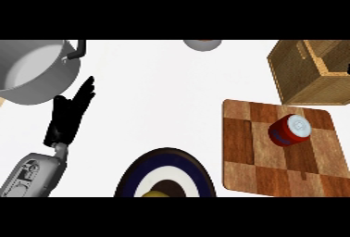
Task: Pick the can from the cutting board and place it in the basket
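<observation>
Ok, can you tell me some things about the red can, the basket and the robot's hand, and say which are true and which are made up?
1. The red can stands on the wooden cutting board. True.
2. The can is already in the basket. False: the basket sits beyond the board, apart from the can.
3. The left hand holds the can. False: it is open, fingers straight, near the pot.
4. A dark-rimmed plate lies at the near edge. True.

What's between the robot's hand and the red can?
In the head view, bare white counter lies between the left hand and the can; the plate sits lower.
</observation>
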Robot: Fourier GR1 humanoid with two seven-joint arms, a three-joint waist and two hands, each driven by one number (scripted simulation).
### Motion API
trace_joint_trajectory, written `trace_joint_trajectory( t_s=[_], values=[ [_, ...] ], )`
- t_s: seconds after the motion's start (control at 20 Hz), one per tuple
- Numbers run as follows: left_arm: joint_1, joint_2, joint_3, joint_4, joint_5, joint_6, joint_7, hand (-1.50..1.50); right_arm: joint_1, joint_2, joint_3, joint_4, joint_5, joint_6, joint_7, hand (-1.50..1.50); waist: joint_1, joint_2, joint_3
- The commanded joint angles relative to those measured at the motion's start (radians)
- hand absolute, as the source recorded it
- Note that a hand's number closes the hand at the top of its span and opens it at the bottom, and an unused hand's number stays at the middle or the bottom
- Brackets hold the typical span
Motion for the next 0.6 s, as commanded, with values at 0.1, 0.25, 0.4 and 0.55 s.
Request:
trace_joint_trajectory(
  t_s=[0.1,0.25,0.4,0.55],
  values=[
    [0.026,-0.019,-0.020,0.021,-0.020,-0.003,-0.028,0.00,-0.002,-0.004,0.081,0.156,0.106,0.071,-0.337,-1.50,0.004,-0.003,-0.003],
    [-0.012,-0.004,-0.005,0.006,-0.012,-0.014,-0.003,0.00,-0.016,0.028,0.161,0.193,0.162,-0.016,-0.381,-1.50,0.019,-0.001,-0.002],
    [-0.006,-0.024,-0.017,0.028,-0.025,-0.007,-0.017,0.00,-0.032,0.020,0.212,0.246,0.171,-0.029,-0.438,-1.50,0.014,-0.001,-0.003],
    [-0.048,-0.014,0.009,0.031,-0.005,-0.023,0.004,0.00,-0.076,0.013,0.256,0.291,0.175,-0.036,-0.471,-1.50,0.015,-0.002,-0.004]
  ],
)
